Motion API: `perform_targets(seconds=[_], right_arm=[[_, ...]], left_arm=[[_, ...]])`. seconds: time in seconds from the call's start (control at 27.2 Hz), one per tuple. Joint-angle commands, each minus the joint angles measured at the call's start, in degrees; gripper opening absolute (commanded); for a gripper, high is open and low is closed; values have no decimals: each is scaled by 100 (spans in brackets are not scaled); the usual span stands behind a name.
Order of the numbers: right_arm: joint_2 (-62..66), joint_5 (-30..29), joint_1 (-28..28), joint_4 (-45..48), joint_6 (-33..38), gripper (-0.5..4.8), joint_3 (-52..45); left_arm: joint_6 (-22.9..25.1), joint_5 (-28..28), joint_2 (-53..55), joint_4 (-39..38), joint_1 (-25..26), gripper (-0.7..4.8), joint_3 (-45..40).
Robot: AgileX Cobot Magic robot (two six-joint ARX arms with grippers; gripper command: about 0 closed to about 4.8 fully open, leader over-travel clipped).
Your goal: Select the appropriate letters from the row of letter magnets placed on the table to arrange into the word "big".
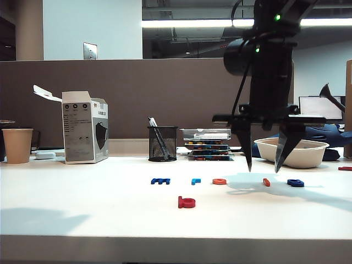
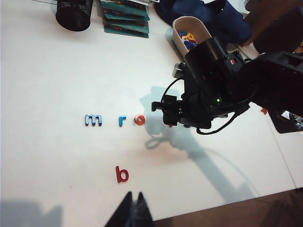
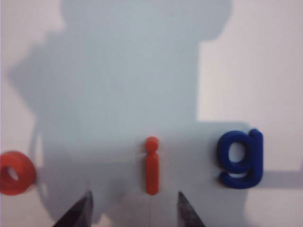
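We see the right claw [image 3: 133,208] spread wide above the orange i [image 3: 151,165] — the left claw [image 2: 133,204] looks pinched together, holding nothing, high above the table.

Right gripper [image 3: 133,208] hangs open above the table [image 3: 265,56]. Orange i [image 3: 151,165] sits between its fingertips [image 3: 78,213]. Blue g [image 3: 240,158] beside it.

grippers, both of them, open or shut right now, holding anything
left gripper: jaws shut, holding nothing, high above the table.
right gripper: jaws open, empty, above the i.
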Motion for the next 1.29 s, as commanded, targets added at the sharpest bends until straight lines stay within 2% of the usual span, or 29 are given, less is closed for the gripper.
perform_targets(seconds=[0.04,0.44,0.59,0.73,0.84,1.03,1.1,1.29], right_arm=[[140,-74,-17,238,-31,210,15],[358,-46,-90,240,-181,204,15],[363,-90,-157,173,-181,137,15],[363,-72,-181,181,-181,128,15],[363,-72,-184,184,-184,71,15],[363,-92,-184,181,-184,63,15],[363,-90,-184,181,-184,20,15],[363,-87,-184,197,-184,20,15]], left_arm=[[-15,-44,-9,57,-2,-5,11],[-15,-44,-9,55,-2,-5,11],[-15,-44,-7,57,-2,-5,11],[-15,-44,-7,57,-2,-5,11],[-15,-44,-7,57,-2,-5,11],[-15,-44,-7,57,-2,-5,11],[-15,-42,-7,57,-2,-5,11],[-15,-44,-7,57,-2,-5,11]])
